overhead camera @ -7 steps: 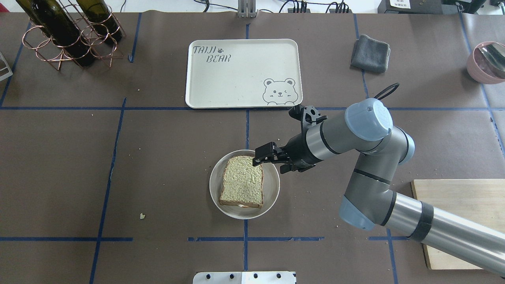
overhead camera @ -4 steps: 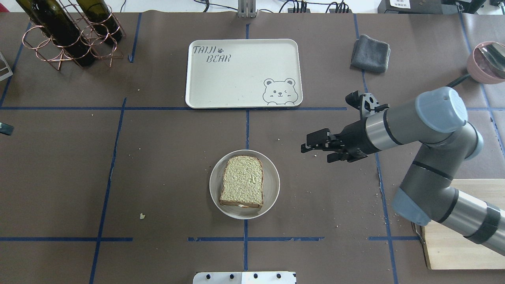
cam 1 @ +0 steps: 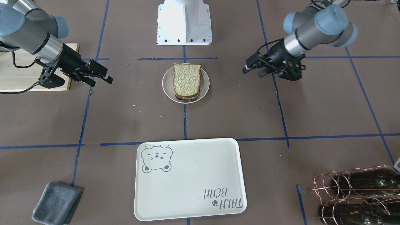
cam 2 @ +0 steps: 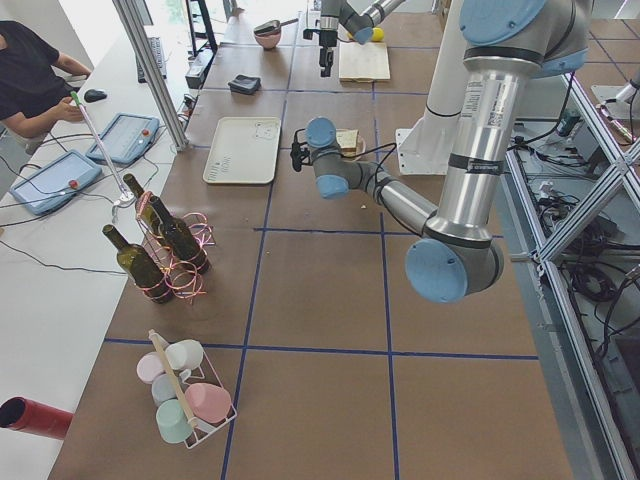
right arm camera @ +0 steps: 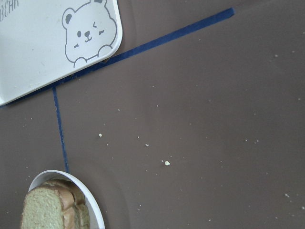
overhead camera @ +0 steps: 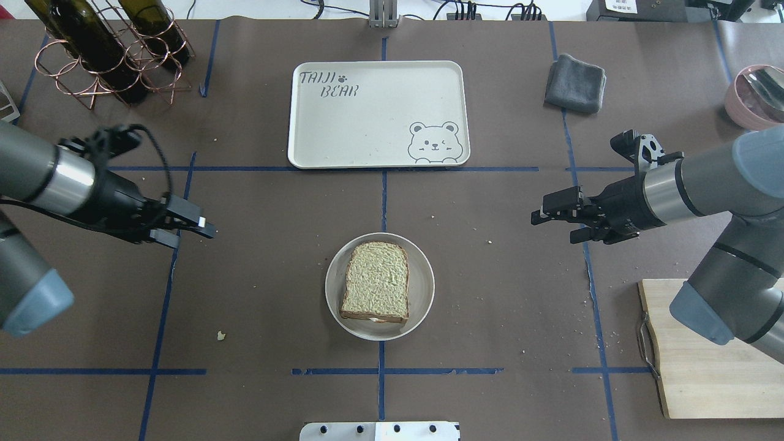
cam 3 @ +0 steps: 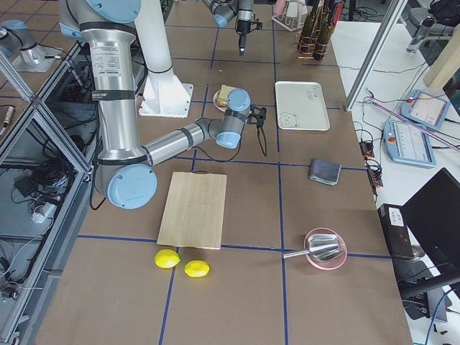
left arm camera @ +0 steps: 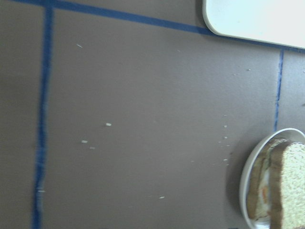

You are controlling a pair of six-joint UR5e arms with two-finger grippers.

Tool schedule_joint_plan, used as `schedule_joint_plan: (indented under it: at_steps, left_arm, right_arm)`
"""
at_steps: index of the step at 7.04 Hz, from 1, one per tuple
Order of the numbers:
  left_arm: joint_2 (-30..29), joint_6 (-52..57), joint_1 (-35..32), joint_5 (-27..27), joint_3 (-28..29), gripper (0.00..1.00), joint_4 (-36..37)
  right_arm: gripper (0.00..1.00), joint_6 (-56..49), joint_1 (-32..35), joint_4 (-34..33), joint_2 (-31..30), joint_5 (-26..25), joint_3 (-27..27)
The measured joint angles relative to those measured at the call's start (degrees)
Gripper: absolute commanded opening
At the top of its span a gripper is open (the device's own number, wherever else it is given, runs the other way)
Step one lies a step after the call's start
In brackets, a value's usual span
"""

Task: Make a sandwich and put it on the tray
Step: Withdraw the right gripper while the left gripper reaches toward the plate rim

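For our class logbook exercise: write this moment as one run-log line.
sandwich: assembled on plate | tray: no sandwich yet | left gripper: open | right gripper: open

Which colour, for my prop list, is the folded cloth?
The cloth is dark grey; the overhead exterior view shows it best.

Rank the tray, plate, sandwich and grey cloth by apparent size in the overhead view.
1. tray
2. plate
3. sandwich
4. grey cloth, close to the sandwich; it lies farther away, so unsure.
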Motion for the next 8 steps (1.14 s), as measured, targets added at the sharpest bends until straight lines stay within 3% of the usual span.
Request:
schedule_joint_plan:
  at_steps: [2, 3, 4, 5, 8]
  left_arm:
    - [-5.1, -3.9, 6.8, 9.1, 3.7, 0.57, 0.0]
    - [-6.2, -4.9, 9.4, 12.2, 4.9, 0.55, 0.0]
    - [-6.9, -5.3, 11.5, 14.4, 5.8, 0.46, 0.0]
    - [-7.2, -5.5, 12.7, 15.7, 6.4, 0.39, 0.0]
    - [-7.9, -5.6, 14.0, 16.6, 7.5, 0.30, 0.0]
  right_arm:
    - [1.00, 0.0, 0.4, 0.1, -0.7, -0.1, 0.0]
    - [1.00, -0.1, 0.4, 0.1, -0.8, -0.3, -0.2]
    - [1.00, -0.1, 0.4, 0.1, -0.8, -0.5, -0.3]
    - [1.00, 0.0, 0.3, 0.1, -0.8, -0.6, -0.4]
    - [1.00, 0.0, 0.3, 0.1, -0.8, -0.8, -0.7]
